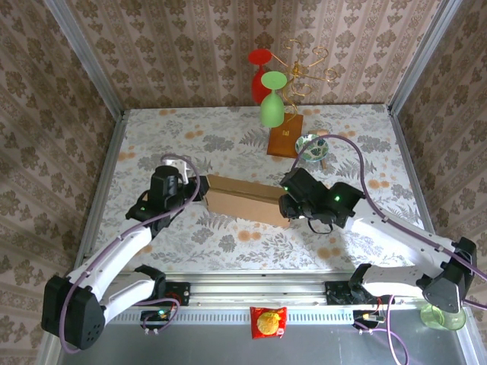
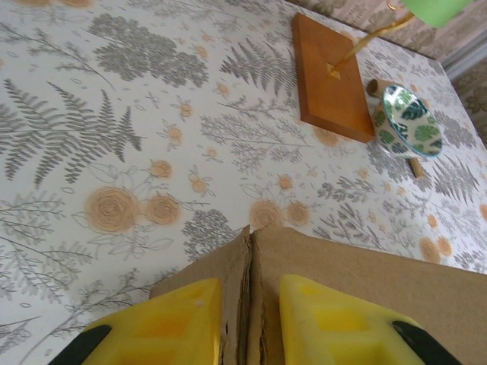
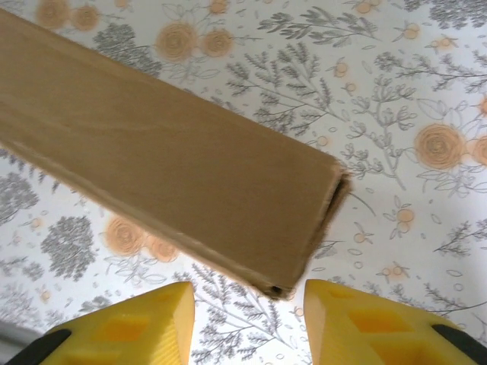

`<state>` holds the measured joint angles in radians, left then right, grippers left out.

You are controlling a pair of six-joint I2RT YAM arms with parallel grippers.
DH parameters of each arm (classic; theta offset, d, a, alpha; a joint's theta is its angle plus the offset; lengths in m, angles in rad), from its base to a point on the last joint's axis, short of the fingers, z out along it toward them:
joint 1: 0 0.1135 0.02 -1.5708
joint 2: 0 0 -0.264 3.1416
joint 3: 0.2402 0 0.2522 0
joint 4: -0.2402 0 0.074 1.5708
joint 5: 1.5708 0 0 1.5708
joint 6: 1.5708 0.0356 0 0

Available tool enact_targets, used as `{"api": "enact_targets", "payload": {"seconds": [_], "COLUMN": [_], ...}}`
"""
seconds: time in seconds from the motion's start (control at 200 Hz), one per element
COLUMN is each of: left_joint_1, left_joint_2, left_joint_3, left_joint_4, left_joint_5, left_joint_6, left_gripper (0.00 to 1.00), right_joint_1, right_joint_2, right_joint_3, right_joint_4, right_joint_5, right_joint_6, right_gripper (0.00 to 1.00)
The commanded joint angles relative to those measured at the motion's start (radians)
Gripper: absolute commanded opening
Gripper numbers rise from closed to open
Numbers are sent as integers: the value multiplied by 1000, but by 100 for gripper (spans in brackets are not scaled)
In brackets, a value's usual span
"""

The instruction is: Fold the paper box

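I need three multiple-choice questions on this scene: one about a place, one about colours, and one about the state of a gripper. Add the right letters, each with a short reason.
1. Where does the wooden stand base sit, seen from the paper box?
A. Beyond its far edge.
B. On top of it.
C. At the table's near edge.

2. What colours are the two glasses behind the stand base?
A. Blue and yellow.
B. Red and green.
C. Both clear.

3. How is the right gripper?
A. Shut on the paper box.
B. Shut on a bowl.
C. Open, not gripping the paper box.

Answers:
1 A: the base lies past the box, farther from the arms.
2 B: one glass is red, the other green.
3 C: its fingers stand apart, not clamped on the box end.
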<state>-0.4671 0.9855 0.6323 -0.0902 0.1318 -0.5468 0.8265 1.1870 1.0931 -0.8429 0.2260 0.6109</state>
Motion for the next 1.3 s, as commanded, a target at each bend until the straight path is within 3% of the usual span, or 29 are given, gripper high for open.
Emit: {"api": "enact_targets", "payload": {"seconds": [0.0, 0.2, 0.45, 0.64, 0.875, 1.295], "left_joint_1": [-20, -27, -31, -36, -42, -44], "left_joint_2": [13, 8, 7, 15, 10, -25], "left_joint_3": [-31, -36, -35, -40, -57, -118], "left_joint_4": [-14, -19, -18, -6, -1, 64], "left_joint_5": [0, -10, -12, -13, -20, 6], "left_joint_6": [-14, -15, -15, -18, -21, -28], "left_gripper": [26, 26, 26, 26, 25, 19], "right_joint_1": [-17, -93, -276, -338, -373, -382], "right_joint_2": [-34, -110, -178, -142, -150, -163], "right_joint_3": [18, -19, -149, -229, -315, -357], "right_joint_4": [1, 58, 150, 258, 299, 359], "right_joint_5": [-88, -213, -391, -505, -502, -530], "right_joint_6": [25, 115, 225, 261, 265, 246], "right_gripper": [45, 51, 52, 52, 36, 22]}}
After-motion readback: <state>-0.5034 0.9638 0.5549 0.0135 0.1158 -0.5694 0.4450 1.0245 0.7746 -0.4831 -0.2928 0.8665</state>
